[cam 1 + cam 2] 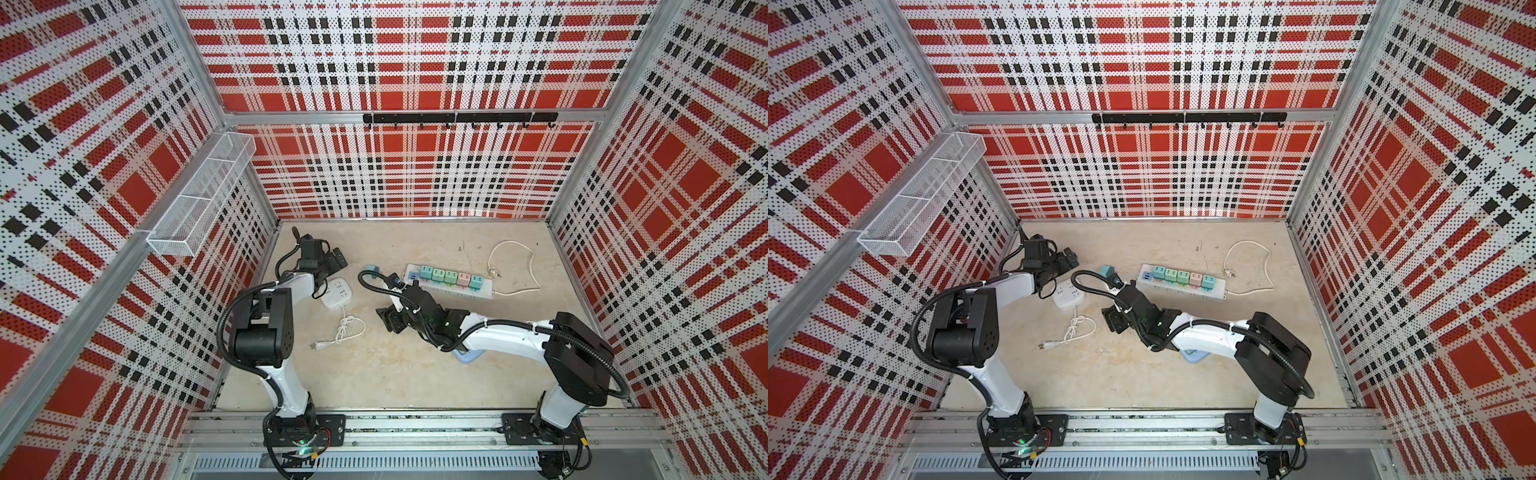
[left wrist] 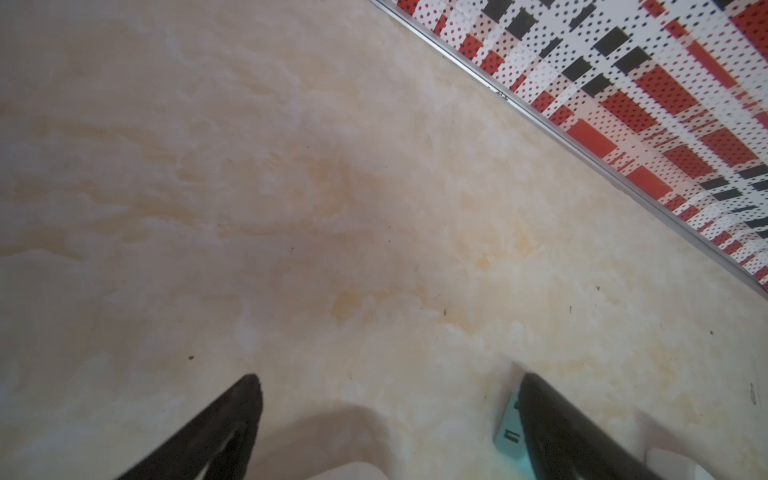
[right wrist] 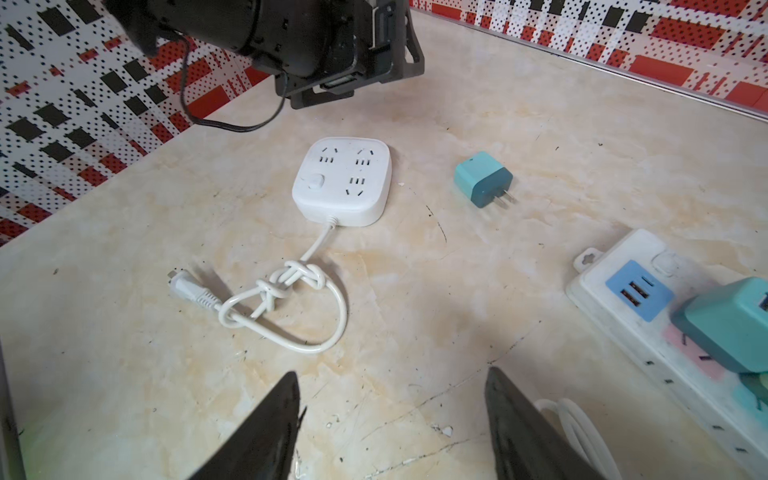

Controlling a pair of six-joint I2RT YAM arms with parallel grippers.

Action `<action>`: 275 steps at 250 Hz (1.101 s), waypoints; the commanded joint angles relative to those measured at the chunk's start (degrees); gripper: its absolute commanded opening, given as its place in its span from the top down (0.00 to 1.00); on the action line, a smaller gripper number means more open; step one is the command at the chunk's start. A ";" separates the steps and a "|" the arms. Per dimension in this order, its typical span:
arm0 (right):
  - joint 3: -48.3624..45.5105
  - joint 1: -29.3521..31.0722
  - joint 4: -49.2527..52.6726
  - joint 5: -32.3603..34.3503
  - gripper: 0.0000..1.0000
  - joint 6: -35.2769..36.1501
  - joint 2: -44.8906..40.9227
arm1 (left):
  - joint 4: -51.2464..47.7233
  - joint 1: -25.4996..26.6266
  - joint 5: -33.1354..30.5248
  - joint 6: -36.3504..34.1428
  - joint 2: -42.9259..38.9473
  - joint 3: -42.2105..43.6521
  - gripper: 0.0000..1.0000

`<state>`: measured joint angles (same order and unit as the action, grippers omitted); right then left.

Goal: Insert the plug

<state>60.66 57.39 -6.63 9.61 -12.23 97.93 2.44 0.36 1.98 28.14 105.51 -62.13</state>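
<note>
At the far left corner of the worktop the left gripper has its jaws wide apart with mostly bare surface between them in its wrist view. Just nearer, by the left edge, lies a square white socket, face up, its cord knotted and trailing toward the near edge. The plug, a teal cube, lies on its side on the worktop between the socket and the strip, apart from both and in no socket; the right wrist view shows its two prongs free, and a teal face of it peeps from behind one finger in the left wrist view. Over the middle of the worktop the right gripper points toward the left edge, jaws partly apart and holding nothing. Toward the far right lies the strip, long and white, with five adapters in a row on it: teal, green, green, pink, teal. Its cord loops on toward the far right corner. Under the right arm a pale blue thing shows, mostly hidden.
</note>
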 commanded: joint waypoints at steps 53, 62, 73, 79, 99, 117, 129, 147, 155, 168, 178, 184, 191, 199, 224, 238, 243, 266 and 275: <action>9.22 -10.22 1.74 -12.23 0.34 -3.09 7.26 | -3.36 4.53 2.88 -0.71 1.73 -1.00 0.08; 11.71 -11.01 3.59 -12.76 0.34 -2.48 8.96 | -3.40 5.00 2.99 -0.33 1.33 -0.44 0.10; 15.52 -11.75 6.55 -12.49 0.34 -1.50 11.58 | -3.34 5.50 3.16 -0.35 0.78 0.43 0.12; 17.82 -11.99 8.12 -12.67 0.34 -0.83 13.07 | -3.32 5.78 3.10 -0.20 0.50 0.81 0.13; 25.64 -12.84 12.99 -13.96 0.35 0.94 18.01 | -3.32 6.87 2.77 -0.38 -0.54 1.95 0.14; 31.42 -13.41 15.65 -15.23 0.35 1.74 22.17 | -3.32 7.84 2.92 -0.49 -1.94 3.05 0.14; 34.85 -13.82 16.96 -15.95 0.35 2.09 24.76 | -3.32 8.60 3.02 -0.40 -3.23 4.19 0.15; 40.20 -14.21 19.58 -16.25 0.35 2.71 28.30 | -2.83 9.81 2.28 -0.22 -5.85 6.53 0.15; 42.38 -14.39 20.65 -16.11 0.35 2.87 29.77 | -2.45 10.41 1.71 0.00 -7.15 7.76 0.15; 45.41 -14.82 21.95 -16.20 0.35 2.92 31.87 | -1.47 11.18 1.82 0.39 -9.35 9.92 0.14; 47.19 -15.00 22.44 -16.35 0.34 2.79 33.24 | -0.50 11.50 2.59 0.56 -11.05 11.39 0.15; 48.23 -15.10 22.69 -16.50 0.34 2.76 34.03 | 0.04 11.68 3.01 0.54 -12.15 12.22 0.14; 49.43 -15.24 23.01 -16.72 0.33 2.68 34.99 | 0.52 11.83 3.27 0.51 -13.51 12.93 0.14; 51.01 -15.29 23.58 -16.90 0.33 2.56 36.20 | 0.55 11.74 3.07 0.38 -15.14 13.25 0.14; 57.45 -15.30 26.94 -17.76 0.32 2.42 40.75 | 0.55 10.04 0.11 0.39 -20.22 14.39 0.12; 61.20 -15.30 29.13 -18.42 0.32 2.11 43.45 | 0.55 7.12 -0.52 1.59 -22.34 15.06 0.11; 62.66 -15.34 29.88 -18.75 0.32 1.92 44.32 | 0.62 5.79 -0.21 2.17 -22.85 15.27 0.10; 67.75 -15.30 32.81 -19.95 0.31 1.23 47.94 | 1.28 0.16 1.51 4.03 -23.01 15.12 0.10; 69.31 -15.34 33.55 -20.30 0.31 0.92 49.01 | 1.29 -1.11 1.25 4.16 -22.28 14.50 0.09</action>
<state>124.81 42.13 22.15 -8.40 -10.94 143.55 2.52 4.45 4.05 29.52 82.83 -47.27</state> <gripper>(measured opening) 0.686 0.901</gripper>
